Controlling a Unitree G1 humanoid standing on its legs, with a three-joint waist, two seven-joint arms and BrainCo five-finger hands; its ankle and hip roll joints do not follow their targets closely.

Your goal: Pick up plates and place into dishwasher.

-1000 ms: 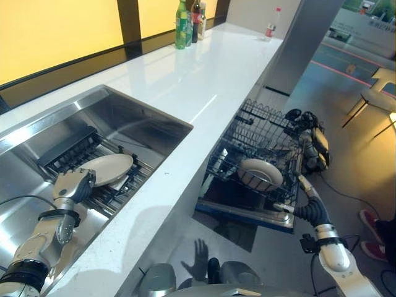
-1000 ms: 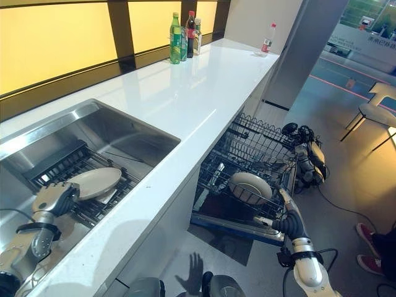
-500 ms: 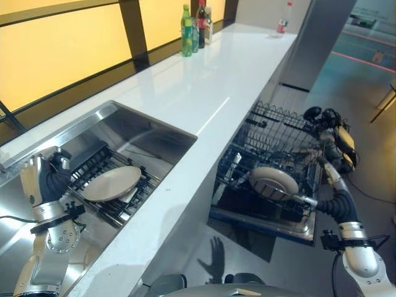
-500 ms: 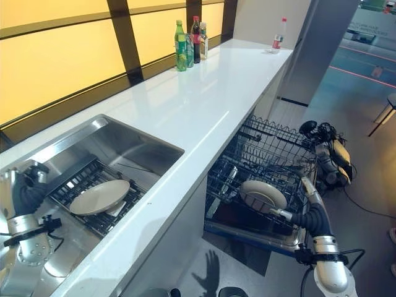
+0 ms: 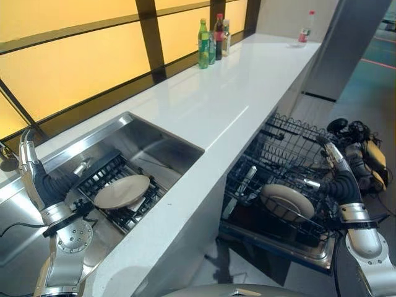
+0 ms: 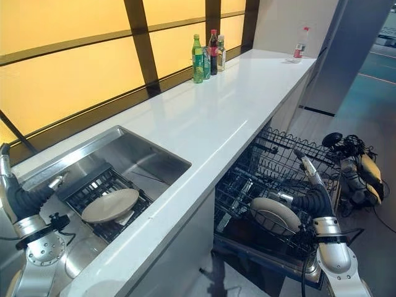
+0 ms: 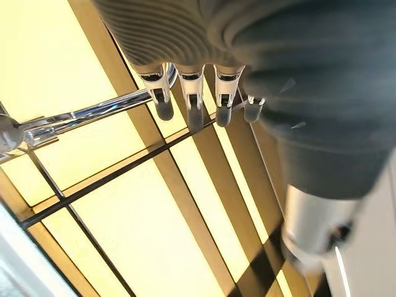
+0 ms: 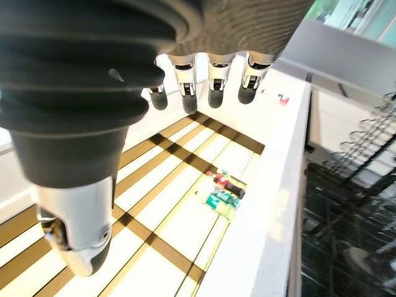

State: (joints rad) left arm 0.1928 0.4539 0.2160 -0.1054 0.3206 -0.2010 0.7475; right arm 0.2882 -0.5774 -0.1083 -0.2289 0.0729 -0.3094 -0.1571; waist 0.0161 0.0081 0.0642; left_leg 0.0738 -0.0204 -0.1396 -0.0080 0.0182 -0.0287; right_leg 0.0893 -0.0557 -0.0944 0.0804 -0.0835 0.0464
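Since a second ago, the left hand [image 5: 28, 154] has let go of the plate in the sink and risen well above it; it now stands upright at the near left end of the sink [image 5: 162, 131], fingers straight and pointing up, holding nothing. In its own wrist view the fingers [image 7: 193, 102] hang in a relaxed row in front of the yellow window panels, with the chrome faucet [image 7: 74, 116] crossing behind them.

One cream plate [image 5: 122, 191] lies flat on the black rack [image 5: 110, 179] inside the sink, apart from the hand. A second plate [image 6: 274, 214] sits tilted in the wire basket of the dishwasher [image 6: 272, 192], which is pulled out below the edge of the white desk [image 5: 216, 105].

The right hand [image 6: 309, 175] has also lifted a little; it is raised over the right side of the basket, just beside the second plate but not touching it. Its fingers [image 8: 212, 83] are straight and empty in its wrist view.

Several bottles [image 5: 211, 42] stand together at the far back of the desk by the window, and a single small bottle [image 5: 303, 35] stands at the far right end.
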